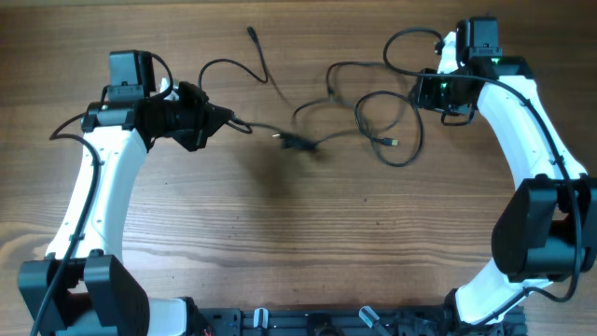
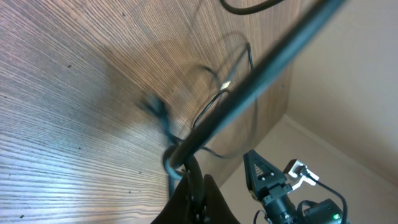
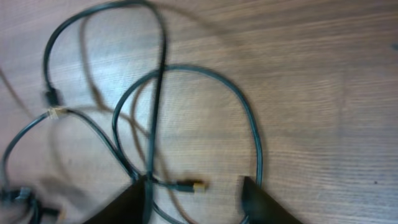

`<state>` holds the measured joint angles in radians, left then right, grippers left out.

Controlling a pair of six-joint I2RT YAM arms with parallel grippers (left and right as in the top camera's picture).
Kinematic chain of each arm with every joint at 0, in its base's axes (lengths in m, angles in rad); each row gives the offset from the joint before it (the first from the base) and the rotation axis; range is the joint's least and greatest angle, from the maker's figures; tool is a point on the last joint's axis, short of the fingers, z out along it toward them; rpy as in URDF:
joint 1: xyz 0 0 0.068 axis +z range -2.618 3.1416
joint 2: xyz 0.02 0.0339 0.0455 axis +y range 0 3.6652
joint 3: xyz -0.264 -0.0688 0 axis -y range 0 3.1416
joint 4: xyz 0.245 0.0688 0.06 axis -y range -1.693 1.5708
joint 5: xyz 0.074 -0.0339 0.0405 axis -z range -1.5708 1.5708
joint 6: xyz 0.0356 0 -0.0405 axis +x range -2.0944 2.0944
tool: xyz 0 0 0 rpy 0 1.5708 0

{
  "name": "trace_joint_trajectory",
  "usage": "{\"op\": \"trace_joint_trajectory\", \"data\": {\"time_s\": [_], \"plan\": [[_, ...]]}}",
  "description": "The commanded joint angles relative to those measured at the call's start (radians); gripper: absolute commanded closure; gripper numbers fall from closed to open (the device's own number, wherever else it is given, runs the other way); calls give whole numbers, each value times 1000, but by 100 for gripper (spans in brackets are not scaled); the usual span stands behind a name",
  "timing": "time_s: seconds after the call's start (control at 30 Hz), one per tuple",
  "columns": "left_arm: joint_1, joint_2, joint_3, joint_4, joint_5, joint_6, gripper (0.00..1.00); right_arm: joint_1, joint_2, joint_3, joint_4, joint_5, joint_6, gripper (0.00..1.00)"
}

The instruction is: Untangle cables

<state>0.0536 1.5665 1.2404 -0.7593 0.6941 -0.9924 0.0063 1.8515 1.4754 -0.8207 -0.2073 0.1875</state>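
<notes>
Two grippers face each other across the upper half of the overhead view: at the left, the left gripper (image 1: 222, 119) is clamped tight on a strand of the cables (image 1: 359, 117), which run rightward over the wooden table (image 1: 280, 243) in loose black loops through the upper middle. At the upper right, the right gripper (image 1: 424, 91) stands with its fingers (image 3: 258, 198) parted about halfway, a loop lying between them, nothing gripped.
</notes>
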Motion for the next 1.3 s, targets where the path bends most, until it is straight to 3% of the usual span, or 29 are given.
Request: {"op": "trace_joint_trajectory", "data": {"time_s": [0.0,0.13,0.27,0.5,0.63,0.73,0.8,0.9,1.13,1.27], "plan": [[-22,-13,-4,22,-10,32,96,-3,16,61,-51,-98,-117,36],[-71,-13,-4,130,82,135,96,-3,9,143,-120,-218,-193,34],[-124,-13,-4,268,186,193,96,23,5,227,-170,-478,-318,34],[-143,-13,-4,338,255,209,96,106,3,229,-127,-586,-315,35],[-144,-13,-4,335,312,395,96,145,3,229,-83,-637,-315,36],[-150,-13,-4,260,307,690,96,166,-1,229,-28,-684,-311,37],[-158,-13,-4,186,307,854,96,175,-4,229,18,-686,-261,38],[-169,-13,-4,119,296,999,96,204,-6,229,60,-700,-210,38],[-174,-13,-4,107,229,1015,96,277,-6,229,170,-635,98,35],[-174,-13,-4,104,229,1014,96,317,-6,229,181,-497,288,31]]}}
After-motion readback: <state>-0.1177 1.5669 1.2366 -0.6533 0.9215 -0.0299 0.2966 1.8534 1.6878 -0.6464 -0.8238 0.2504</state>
